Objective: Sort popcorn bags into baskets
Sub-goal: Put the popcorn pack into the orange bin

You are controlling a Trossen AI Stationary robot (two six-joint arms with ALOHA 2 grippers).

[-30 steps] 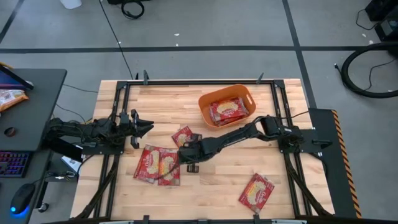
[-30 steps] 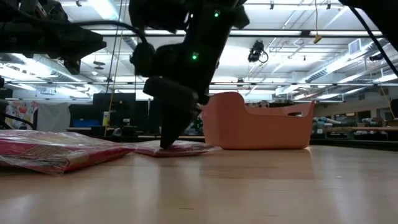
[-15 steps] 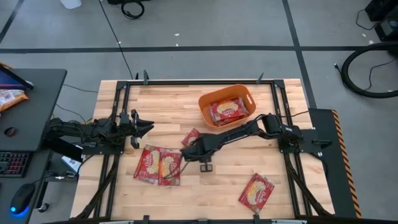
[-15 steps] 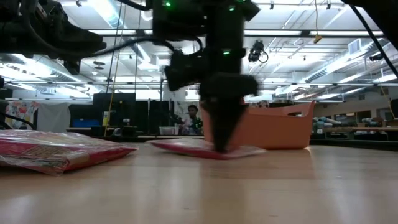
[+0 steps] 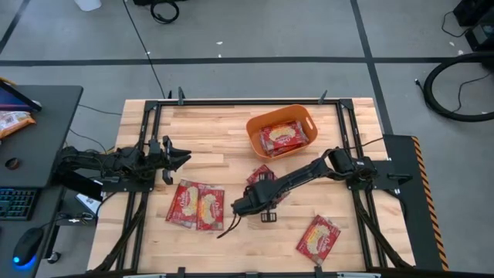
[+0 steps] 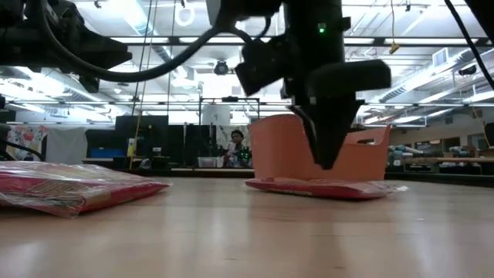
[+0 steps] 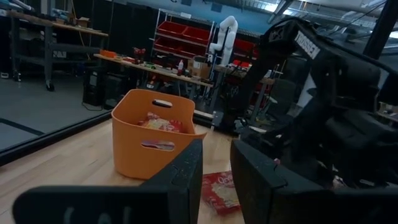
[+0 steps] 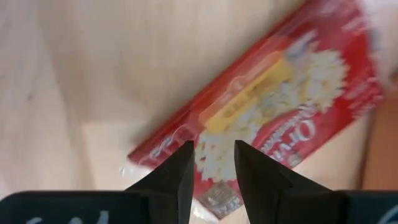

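A red popcorn bag (image 5: 261, 174) (image 6: 324, 188) lies flat on the table just in front of the orange basket (image 5: 252, 128) (image 6: 363, 158). My right gripper (image 5: 262, 188) (image 8: 214, 149) points down over the middle of this bag (image 8: 280, 93), part open. In the low view its tip (image 6: 328, 165) hangs a little above the bag without touching it. At least one more bag (image 5: 283, 137) lies in the basket. My left gripper (image 5: 185, 159) (image 7: 216, 149) waits at the table's left side, part open, facing the basket (image 7: 149, 149).
Two overlapping bags (image 5: 194, 207) (image 6: 69, 189) lie flat left of the middle of the table. Another bag (image 5: 318, 238) lies near the near right corner. A dark metal frame (image 5: 231, 102) runs round the table. A desk with a keyboard (image 5: 15, 202) stands beyond the left edge.
My right gripper moved toward the table's right edge with its tip pressed on the bag. The bag slid flat along the table to a spot in front of the basket, turning a little. The gripper has now risen off the bag.
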